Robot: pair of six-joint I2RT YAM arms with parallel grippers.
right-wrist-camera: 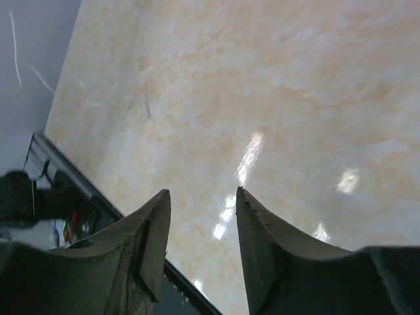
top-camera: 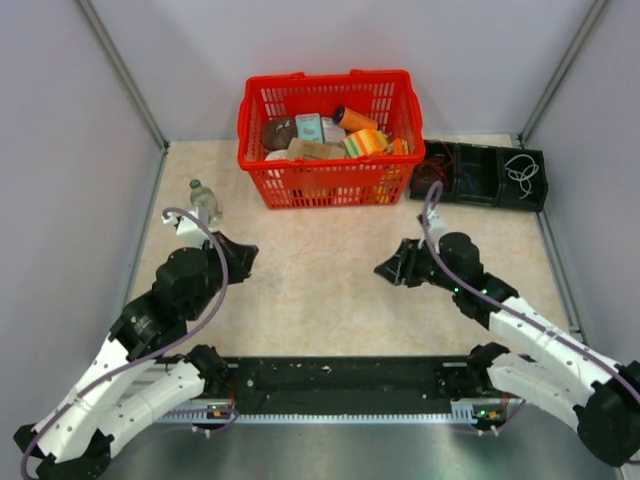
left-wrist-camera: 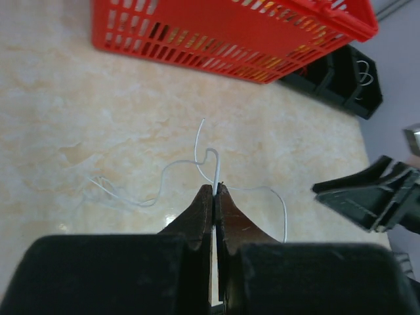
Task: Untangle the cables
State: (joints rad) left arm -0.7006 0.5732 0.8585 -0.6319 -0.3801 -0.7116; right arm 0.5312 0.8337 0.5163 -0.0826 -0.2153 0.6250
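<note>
In front of the basket (top-camera: 300,78), left gripper (left-wrist-camera: 214,188) clamps a white cable (left-wrist-camera: 215,167); right gripper (right-wrist-camera: 200,197) stands parted, empty.

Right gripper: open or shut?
Open. In the right wrist view, the right gripper shows a clear gap between its jaws, with the table visible through it and nothing held.

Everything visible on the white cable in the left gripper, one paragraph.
The white cable is thread-thin, smooth and plastic-looking. The shut left gripper pinches it just below a hooked bend. One free end points toward the red basket; one strand trails left into a small loose tangle, and another curves right and down.
</note>
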